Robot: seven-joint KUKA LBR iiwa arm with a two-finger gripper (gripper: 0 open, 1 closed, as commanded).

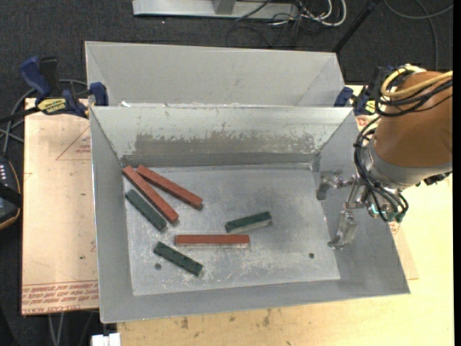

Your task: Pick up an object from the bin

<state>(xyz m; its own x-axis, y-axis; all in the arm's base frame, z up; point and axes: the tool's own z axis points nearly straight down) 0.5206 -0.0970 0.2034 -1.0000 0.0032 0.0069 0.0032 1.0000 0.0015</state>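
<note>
Your single camera sits above grey metal bin [216, 125], looking down, tilted somewhat from near side, whole bin framed; arm [418, 128] enters from view's right.

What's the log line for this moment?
stage: pre-grasp | jaws: right side of bin, over bare floor | nearest: dark green bar mid-bin | beside: red bar | rest: four more bars at left | lifted: none

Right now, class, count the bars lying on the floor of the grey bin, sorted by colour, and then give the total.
Red bars: 3
Dark green bars: 3
Total: 6
</note>
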